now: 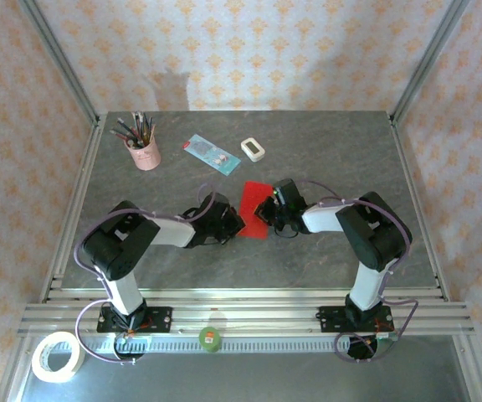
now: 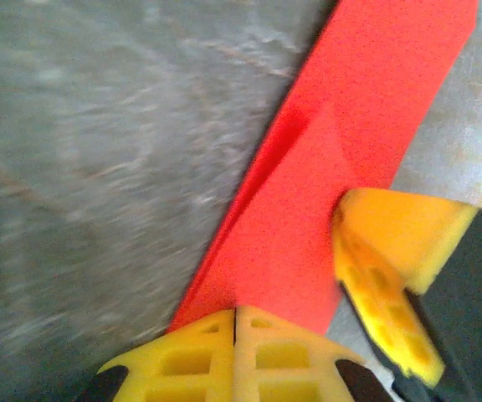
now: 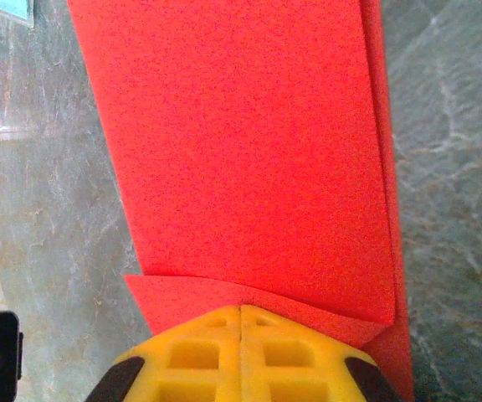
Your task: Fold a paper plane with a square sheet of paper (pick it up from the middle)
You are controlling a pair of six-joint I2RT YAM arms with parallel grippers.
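**A:** While both arms reach inward, where does the square sheet of paper [image 1: 254, 203] sit?

**B:** Mid-worktop [image 1: 341, 159], flat and bright red. It is doubled over into a long strip, and one layer's edge shows along its side in the right wrist view.

**A:** And the left end effector [image 1: 238, 224]?

**B:** Its jaws are pressed together, with the tips at the sheet's near end. A small creased flap lies just ahead of them. I cannot tell whether the tips pinch the paper or only press on it.

**A:** The right end effector [image 1: 266, 214]?

**B:** Also closed, meeting the sheet around the middle of its length from the right. A curved paper edge lies right at its tips. Its yellow finger [image 2: 387, 251] shows just beside the left one's tips.

**A:** Anything else around?

**B:** Farther back stand a pink cup of pens [image 1: 143, 153], a light blue card [image 1: 211, 154] and a small white block [image 1: 253, 149], all well apart from the sheet.
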